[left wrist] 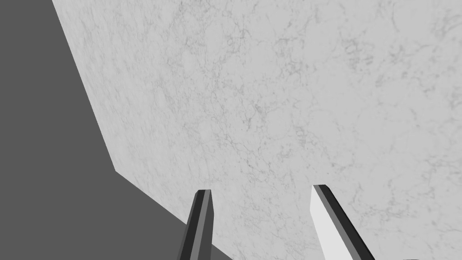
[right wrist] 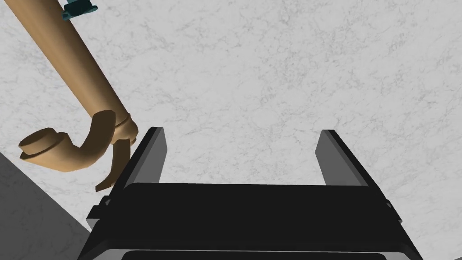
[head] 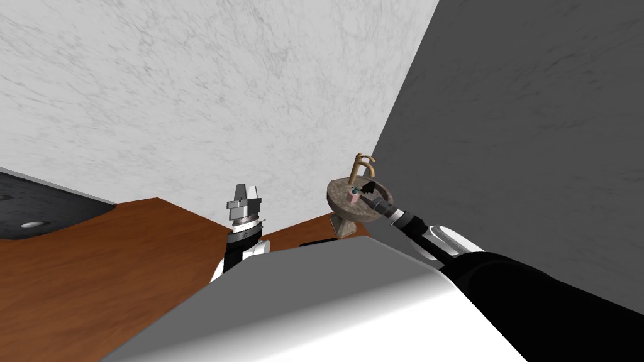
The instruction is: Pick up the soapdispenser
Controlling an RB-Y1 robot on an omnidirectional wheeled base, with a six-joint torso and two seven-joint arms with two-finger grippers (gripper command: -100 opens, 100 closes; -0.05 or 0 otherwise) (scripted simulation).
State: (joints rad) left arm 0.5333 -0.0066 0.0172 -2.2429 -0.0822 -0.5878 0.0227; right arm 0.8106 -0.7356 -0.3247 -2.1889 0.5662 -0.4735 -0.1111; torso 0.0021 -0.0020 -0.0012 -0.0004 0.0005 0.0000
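A small pink soap dispenser (head: 354, 196) with a teal top stands on the rim of a round stone-coloured basin (head: 339, 204), beside a tan faucet (head: 363, 164). My right gripper (head: 370, 188) reaches over the basin just right of the dispenser. In the right wrist view this gripper (right wrist: 243, 153) is open with nothing between its fingers. The faucet (right wrist: 76, 90) runs past its one finger, and a teal bit of the dispenser (right wrist: 79, 6) peeks out beyond the faucet. My left gripper (head: 246, 193) is raised in front of the chest, open (left wrist: 261, 216) and empty.
The basin sits on a pedestal (head: 344, 227) in the corner between a white marbled wall (head: 220, 94) and a dark grey wall (head: 534, 157). A brown wooden floor (head: 94, 270) spreads to the left, with a dark grey slab (head: 38, 207) at its far left.
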